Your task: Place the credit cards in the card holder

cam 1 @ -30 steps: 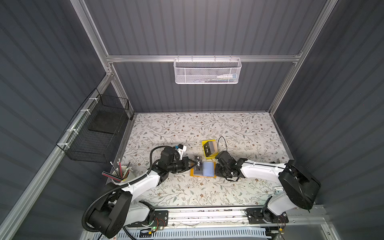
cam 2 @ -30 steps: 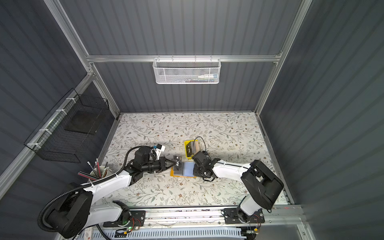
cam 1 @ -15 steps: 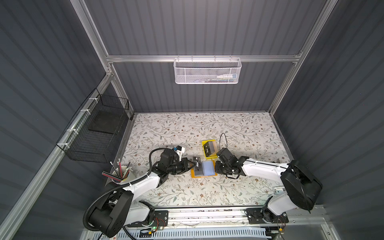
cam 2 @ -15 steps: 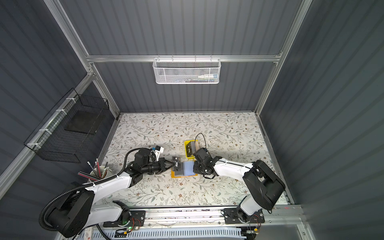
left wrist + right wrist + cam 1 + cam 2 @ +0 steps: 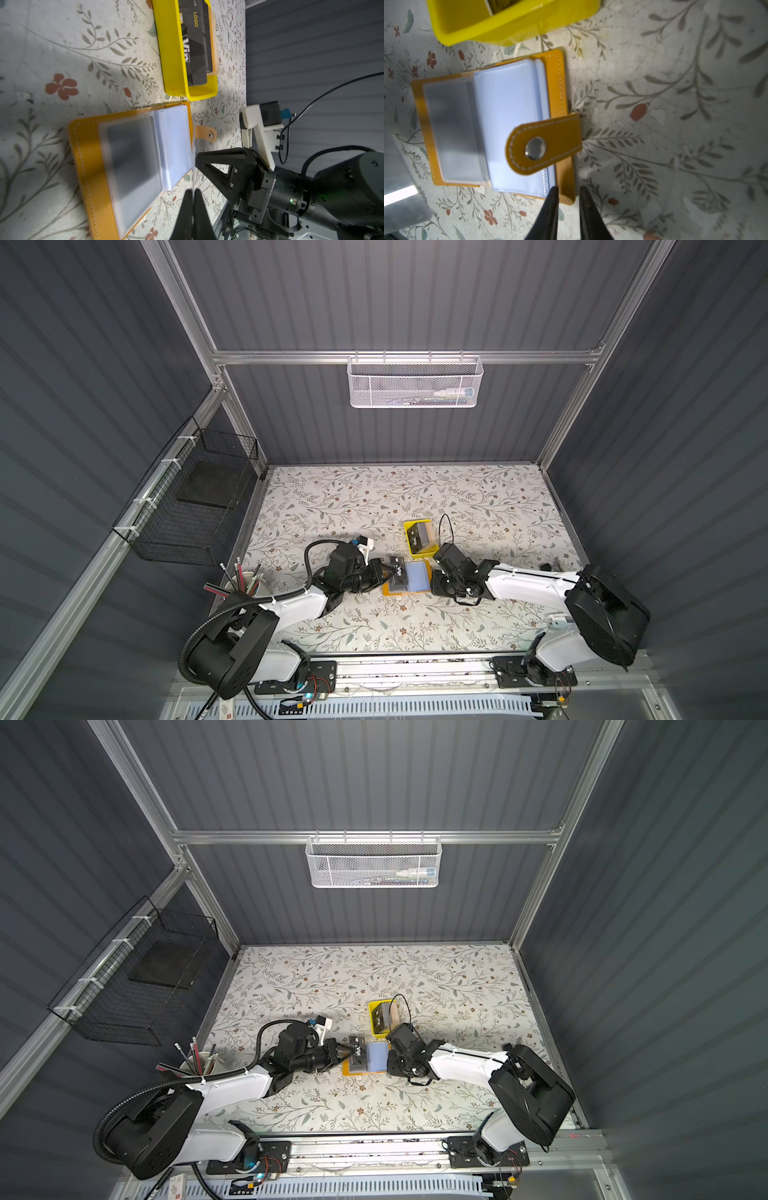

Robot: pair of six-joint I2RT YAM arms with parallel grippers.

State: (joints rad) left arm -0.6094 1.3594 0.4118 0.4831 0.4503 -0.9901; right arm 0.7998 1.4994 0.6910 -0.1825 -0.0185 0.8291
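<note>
Left wrist | left fingers (image 5: 186, 209) clenched on thin black plastic card (image 5: 398, 572) | right fingers (image 5: 550, 212) parted at stitched leathery card holder (image 5: 558, 83)

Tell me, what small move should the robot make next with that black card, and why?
Probably the left gripper should ease its black VIP card down into the frosted sleeve page of the open card holder. The card is pinched and hangs over that page, not yet in, while the right gripper sits, slightly open, at the holder's strap-side edge.
</note>
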